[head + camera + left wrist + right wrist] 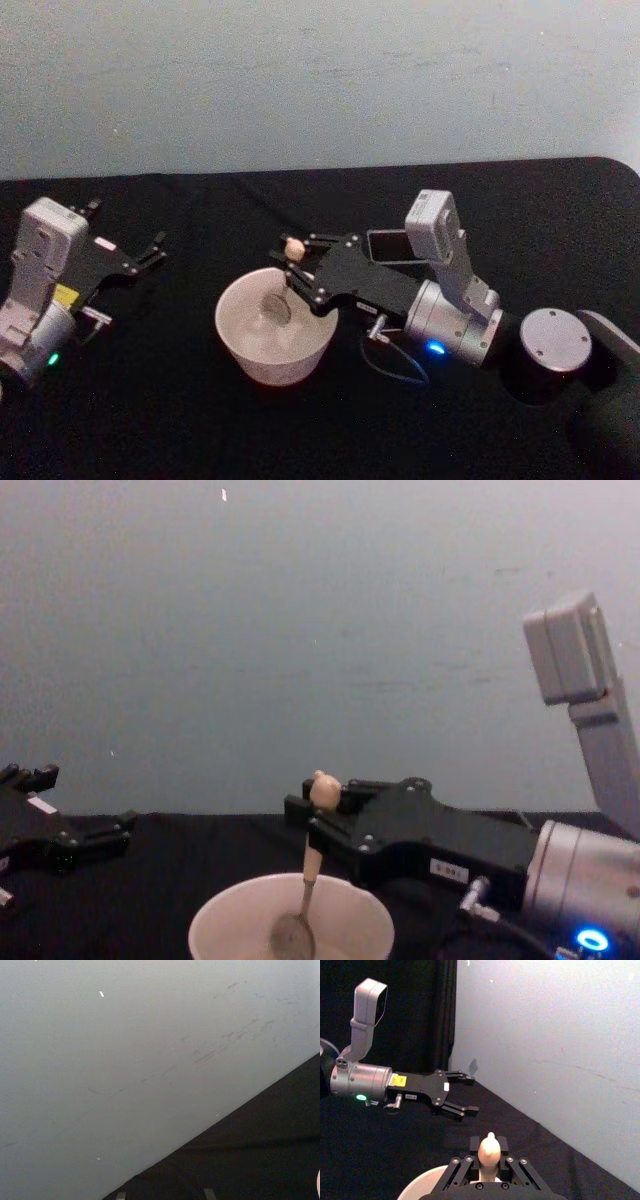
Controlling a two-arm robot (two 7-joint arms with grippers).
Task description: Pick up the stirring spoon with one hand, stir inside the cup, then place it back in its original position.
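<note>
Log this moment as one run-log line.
right gripper: shut on stirring spoon near knob | stirring spoon: near upright, bowl inside cup | left gripper: open, idle at left | step: not yet returned

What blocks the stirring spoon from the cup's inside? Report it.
Nothing visible. The right gripper, shut on the stirring spoon, holds it nearly upright over the cup; the spoon's bowl sits inside the open rim. The left gripper rests open, well aside.
</note>
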